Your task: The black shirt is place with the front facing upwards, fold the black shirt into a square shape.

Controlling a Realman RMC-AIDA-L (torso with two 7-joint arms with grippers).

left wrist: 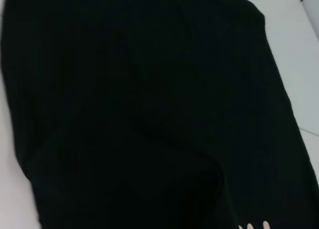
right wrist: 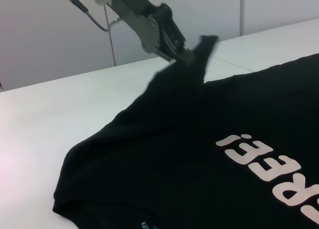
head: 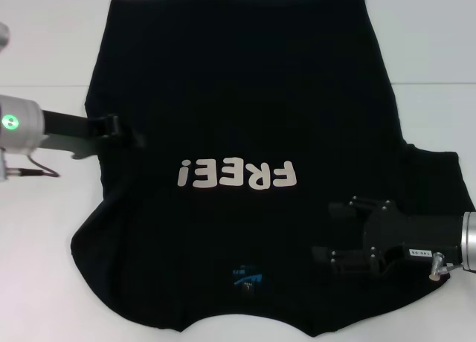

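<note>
The black shirt lies front up on the white table, with the white letters "FREE!" and the blue neck label toward me. My left gripper is at the shirt's left edge. In the right wrist view it is shut on a lifted fold of the left sleeve, held above the shirt. My right gripper is open and empty, low over the shirt near its right shoulder. The right sleeve lies spread flat. The left wrist view shows mostly black cloth.
The white table shows bare surface on the left, right and far sides of the shirt. A thin cable hangs by my left arm. A grey wall stands behind the table's left side.
</note>
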